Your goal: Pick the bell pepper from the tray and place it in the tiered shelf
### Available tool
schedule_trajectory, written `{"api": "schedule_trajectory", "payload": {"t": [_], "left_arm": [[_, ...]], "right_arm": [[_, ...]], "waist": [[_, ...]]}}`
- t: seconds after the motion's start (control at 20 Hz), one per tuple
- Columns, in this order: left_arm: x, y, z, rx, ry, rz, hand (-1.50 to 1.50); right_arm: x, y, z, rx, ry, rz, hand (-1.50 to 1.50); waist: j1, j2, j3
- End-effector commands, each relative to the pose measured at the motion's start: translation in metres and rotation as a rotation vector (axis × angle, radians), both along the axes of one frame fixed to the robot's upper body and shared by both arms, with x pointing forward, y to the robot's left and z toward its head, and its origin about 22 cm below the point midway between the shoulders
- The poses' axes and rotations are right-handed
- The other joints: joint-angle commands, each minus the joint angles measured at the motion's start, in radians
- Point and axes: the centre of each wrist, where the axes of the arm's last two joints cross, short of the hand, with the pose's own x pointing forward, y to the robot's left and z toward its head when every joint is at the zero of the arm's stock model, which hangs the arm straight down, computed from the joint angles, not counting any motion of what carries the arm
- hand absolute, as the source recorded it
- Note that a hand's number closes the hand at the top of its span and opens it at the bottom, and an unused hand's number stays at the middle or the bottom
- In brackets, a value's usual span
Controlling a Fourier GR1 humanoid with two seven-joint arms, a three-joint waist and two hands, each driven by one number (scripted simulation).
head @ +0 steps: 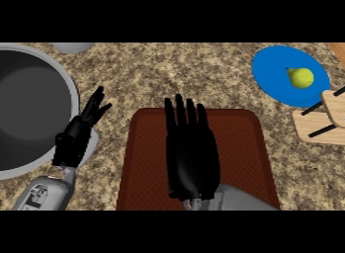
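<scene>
Two flat-fingered robot hands, right robot hand (193,155) over brown tray (240,148), left robot hand (80,131) beside grey pot (62,79), yellow-green fruit (301,77) on blue plate (273,69)

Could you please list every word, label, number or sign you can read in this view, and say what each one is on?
None can be read.
The left forearm, below the left hand, carries small dark marks on its grey casing, too blurred to read.
The brown tray, blue plate, grey pot, wooden tiered shelf and right hand show no writing.
</scene>
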Motion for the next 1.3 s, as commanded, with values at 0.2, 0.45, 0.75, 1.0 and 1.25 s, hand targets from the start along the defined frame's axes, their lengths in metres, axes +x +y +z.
{"api": "schedule_trajectory", "payload": {"t": [0.2,0.45,0.75,1.0,1.25], "left_arm": [[0.001,0.004,0.002,-0.035,0.026,-0.011,0.00],[0.003,-0.004,-0.004,-0.031,0.034,-0.016,0.00],[0.002,0.003,0.005,-0.027,0.021,-0.021,0.00],[-0.006,-0.018,-0.020,-0.036,0.028,-0.007,0.00],[-0.001,0.009,-0.008,-0.011,0.024,-0.004,0.00]], "right_arm": [[-0.020,0.025,-0.010,-0.107,0.037,-0.155,-1.50],[-0.010,0.026,-0.009,-0.106,-0.003,-0.190,-1.50],[-0.004,0.033,-0.012,-0.123,0.019,-0.200,-1.50],[0.003,0.028,-0.014,-0.125,0.031,-0.211,-1.50],[0.002,0.025,-0.022,-0.131,0.040,-0.228,-1.50]], "waist": [[0.001,0.004,-0.002],[0.002,0.005,-0.002],[0.016,0.005,-0.002],[0.002,0.006,-0.002],[0.003,0.005,-0.001]]}}
